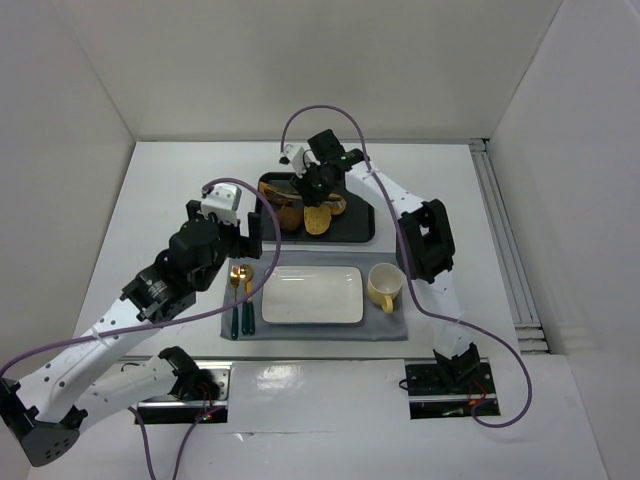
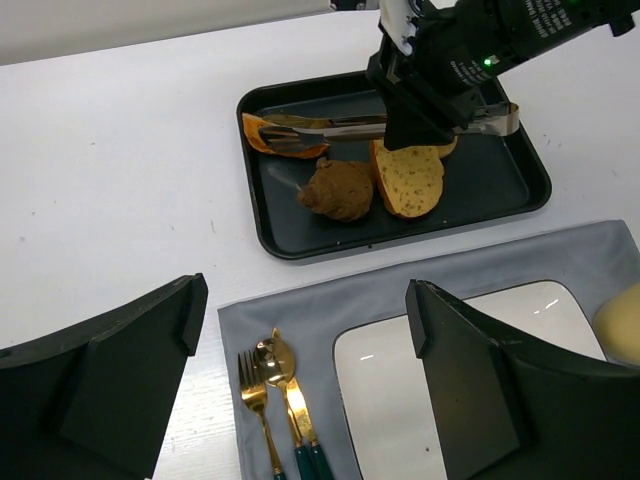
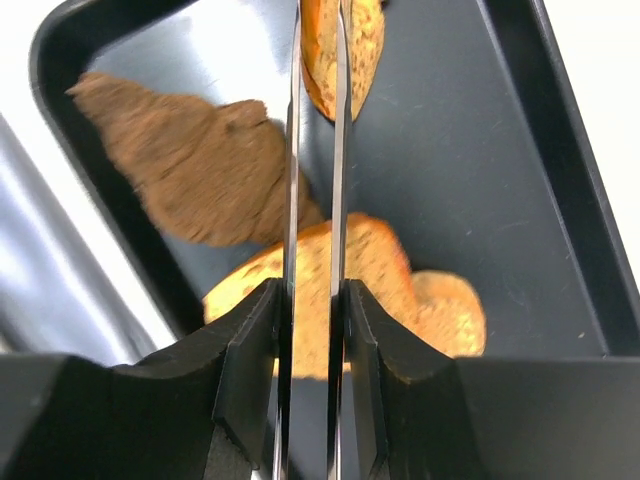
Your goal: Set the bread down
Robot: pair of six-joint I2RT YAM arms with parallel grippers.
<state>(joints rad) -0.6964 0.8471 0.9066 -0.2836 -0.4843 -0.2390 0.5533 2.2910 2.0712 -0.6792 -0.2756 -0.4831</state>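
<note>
Bread (image 2: pixel 285 137) flanked by tongs (image 2: pixel 335 126) on black tray (image 2: pixel 490 175), right pincer (image 3: pixel 312 300) clamped on them, left pincer (image 2: pixel 303 310) open, white table (image 2: pixel 120 150) and walls (image 1: pixel 320 60).

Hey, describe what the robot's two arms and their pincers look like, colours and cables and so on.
Both arms have white link shells with black joint housings. The left arm and right arm each trail a looping purple cable. The left pincer and right pincer have blocky matte-black fingers. A small green light glows on the right wrist.
</note>
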